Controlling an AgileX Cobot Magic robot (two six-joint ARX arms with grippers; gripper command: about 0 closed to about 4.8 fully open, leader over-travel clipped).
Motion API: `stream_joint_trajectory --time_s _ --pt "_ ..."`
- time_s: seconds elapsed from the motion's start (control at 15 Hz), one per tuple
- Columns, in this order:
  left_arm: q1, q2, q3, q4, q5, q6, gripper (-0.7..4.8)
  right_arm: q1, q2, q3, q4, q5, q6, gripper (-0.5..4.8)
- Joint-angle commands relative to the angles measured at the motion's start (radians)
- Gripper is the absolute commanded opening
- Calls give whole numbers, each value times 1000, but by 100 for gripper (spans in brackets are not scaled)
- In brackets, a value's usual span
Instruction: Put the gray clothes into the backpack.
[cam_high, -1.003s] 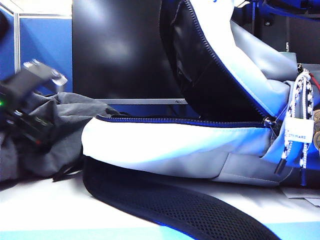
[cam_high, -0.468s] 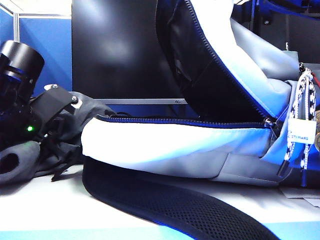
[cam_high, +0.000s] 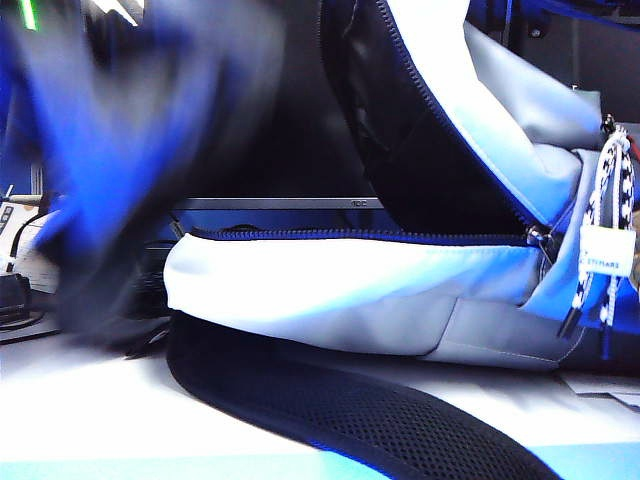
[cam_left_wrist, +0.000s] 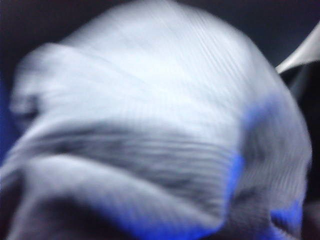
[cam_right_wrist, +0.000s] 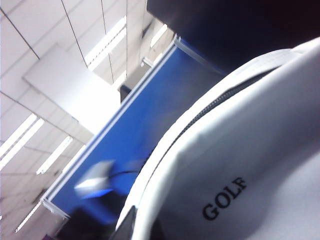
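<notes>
1. White tabletop (cam_high: 90, 400) under the backpack (cam_high: 350, 290): light gray-white shell on its side, flap raised, black lining, dark zipper, "GOLF" print.
2. Gray clothes (cam_left_wrist: 150, 125): ribbed knit, blurred, left of backpack, filling left wrist view.
3. Left gripper hidden, jaws pressed together; grip unclear.
4. Right gripper unseen, closed, by the flap.

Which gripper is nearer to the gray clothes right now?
Left. The gray clothes fill the left wrist view, right against the left gripper, blurring at the exterior view's left. The right gripper, itself unseen, is at the backpack flap, away from the clothes.
</notes>
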Motion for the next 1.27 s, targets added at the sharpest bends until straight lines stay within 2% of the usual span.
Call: stream_joint_trajectory --time_s 0.07,0.2,0.33,0.47,0.54,0.6,0.87,1.0,1.27 --pt "-65 -51 18 -198 232 -137 -5 2 -15 11 163 35 14 -6" --pt "-171 -4 18 -246 189 -126 -5 2 -15 11 213 72 43 -6" --pt "-266 87 22 -233 134 -106 -5 2 -15 11 217 77 63 -6" --pt "-331 204 38 -113 130 -94 -5 4 -15 11 216 49 65 -6" --pt "-361 305 91 -38 174 -105 -5 5 -15 11 210 36 72 -6" --pt "-376 374 151 -21 216 -121 -5 5 -15 11 211 33 88 -6" --pt "-398 623 481 -17 466 -139 -5 5 -16 11 215 -13 120 -6" --pt "-398 724 567 -16 514 -114 -5 5 -16 11 246 -24 143 -6" --pt "-426 919 764 11 644 -120 -5 5 -16 11 263 -36 149 -6"
